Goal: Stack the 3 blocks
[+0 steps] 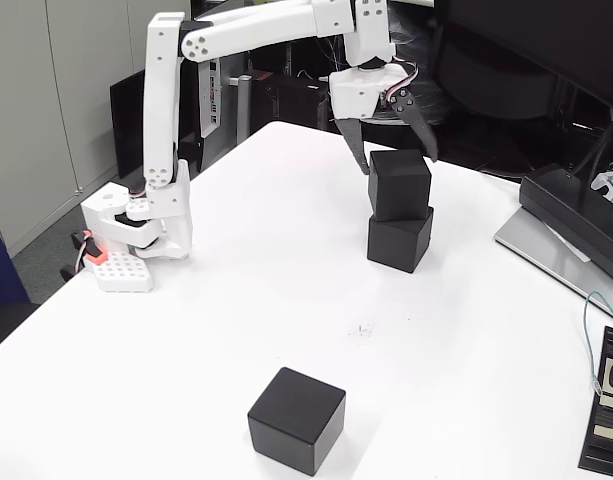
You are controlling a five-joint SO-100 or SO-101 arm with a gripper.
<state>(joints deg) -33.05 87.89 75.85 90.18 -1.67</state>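
Note:
Two matte black blocks stand stacked on the white table at centre right of the fixed view: the upper block point(399, 184) rests slightly askew on the lower block point(399, 240). A third black block point(297, 419) sits alone near the front edge. My white arm reaches over from the left, and my gripper point(397, 160) hangs just above the upper block, open, its dark fingers spread on either side of the block's top corners. Nothing is held between them.
The arm's base point(136, 235) is clamped at the table's left edge. A grey laptop-like device point(566, 235) lies at the right, and a flat black device with a white label point(608, 415) with a cable lies at the front right.

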